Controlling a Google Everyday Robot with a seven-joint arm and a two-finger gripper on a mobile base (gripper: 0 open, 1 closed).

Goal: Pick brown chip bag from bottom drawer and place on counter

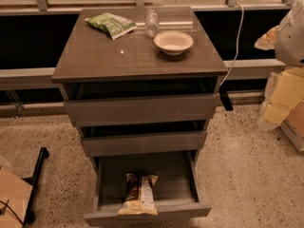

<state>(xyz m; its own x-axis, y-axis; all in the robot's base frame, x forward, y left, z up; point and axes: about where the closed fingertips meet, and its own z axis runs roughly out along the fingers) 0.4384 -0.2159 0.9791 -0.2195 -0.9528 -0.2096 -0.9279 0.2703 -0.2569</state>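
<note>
The brown chip bag [138,194] lies flat in the open bottom drawer [109,184], near its front wall, with the dark brown end towards the back and the pale end towards the front. The bottom drawer is pulled far out; the two shallower drawers above it stand slightly open. The counter [118,56] is the glossy dark top of the cabinet. My gripper is in view. Its yellowish fingers and a pale grey rounded part [290,30], which seems to be my arm, show at the right edge, far from the drawer.
On the counter lie a green chip bag [110,24] at the back left, a clear glass jar [151,23] and a white bowl [173,42] at the back right. A cardboard box stands on the floor at right. A black stand [35,179] is at left.
</note>
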